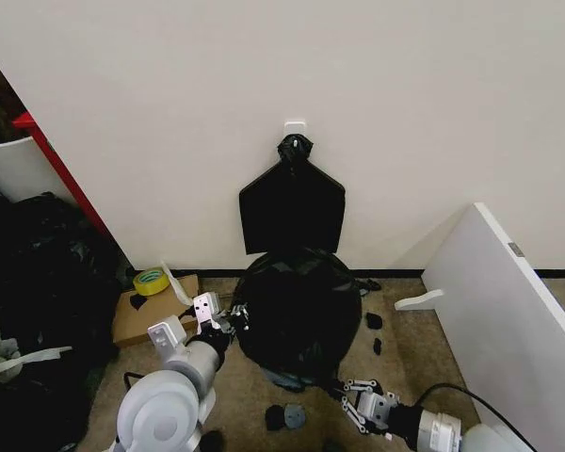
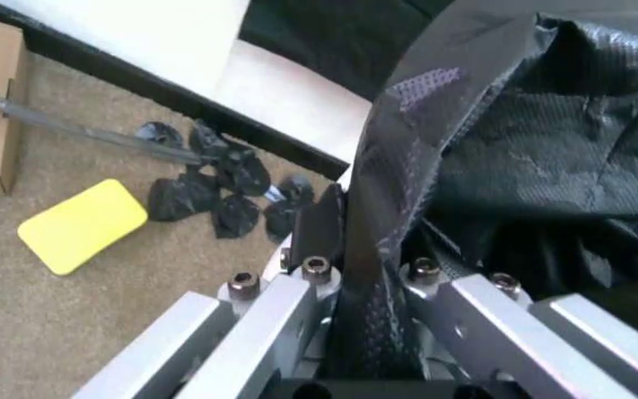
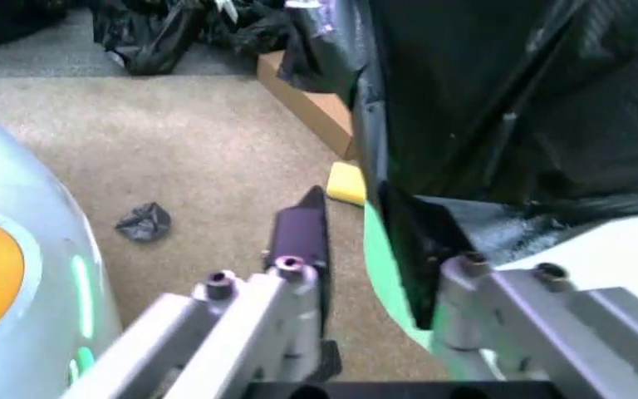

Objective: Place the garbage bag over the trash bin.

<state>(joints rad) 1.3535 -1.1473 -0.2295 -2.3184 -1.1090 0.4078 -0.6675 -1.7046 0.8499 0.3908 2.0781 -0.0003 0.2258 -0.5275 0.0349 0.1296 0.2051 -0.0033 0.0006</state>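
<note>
Both grippers flank the bag-draped trash bin: left gripper pinching the garbage bag, right gripper spread.

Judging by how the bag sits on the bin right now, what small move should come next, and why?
Probably the left gripper, shut on the garbage bag, should ease the film a little lower. The bag already drapes the trash bin, whose green base shows by the open right gripper.
</note>
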